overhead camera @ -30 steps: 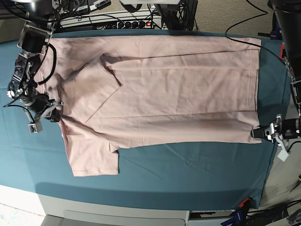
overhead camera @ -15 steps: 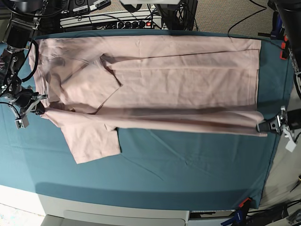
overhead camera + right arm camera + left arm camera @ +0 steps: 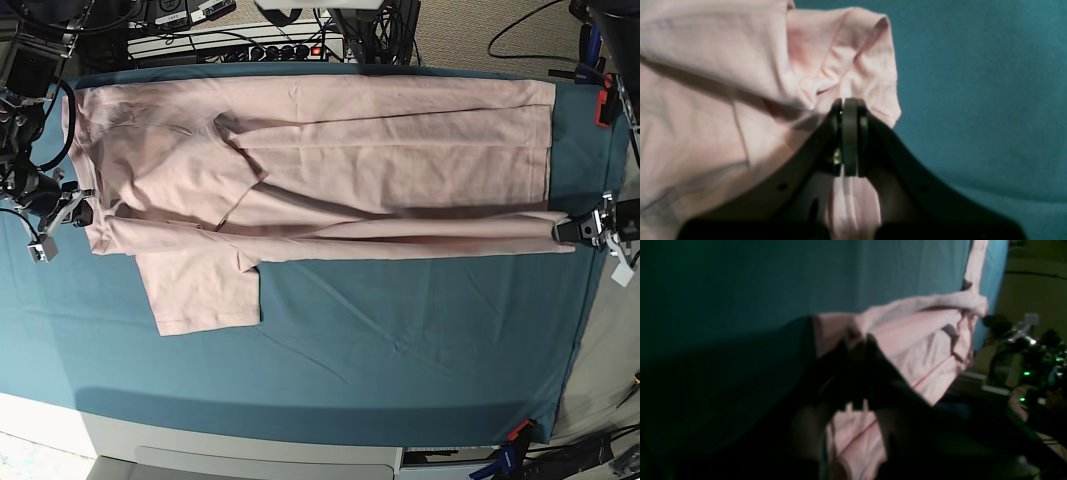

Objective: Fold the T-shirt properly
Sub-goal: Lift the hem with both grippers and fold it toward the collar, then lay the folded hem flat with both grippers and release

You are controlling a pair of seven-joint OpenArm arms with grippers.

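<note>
The pale pink T-shirt (image 3: 380,150) lies plain side up across the far half of the teal cloth (image 3: 400,340), its near edge lifted and stretched into a taut fold line. One sleeve (image 3: 205,290) hangs toward the near side at the left. My right gripper (image 3: 82,217), at the base view's left, is shut just off the shirt's shoulder edge; the right wrist view shows its closed fingers (image 3: 849,110) above bunched pink fabric (image 3: 846,66). My left gripper (image 3: 570,230), at the right, is shut on the hem corner; the left wrist view shows its dark fingers (image 3: 860,350) in pink cloth (image 3: 917,336).
A power strip and cables (image 3: 250,45) lie behind the table's far edge. The table's white front edge (image 3: 250,445) runs along the bottom. Clamps (image 3: 515,435) hold the cloth at the near right corner. Floor shows at the right.
Both grippers have carried the shirt's near edge away from the table front toward the far side, folding it over. The sleeve has slid along with it. More teal cloth now shows in front.
</note>
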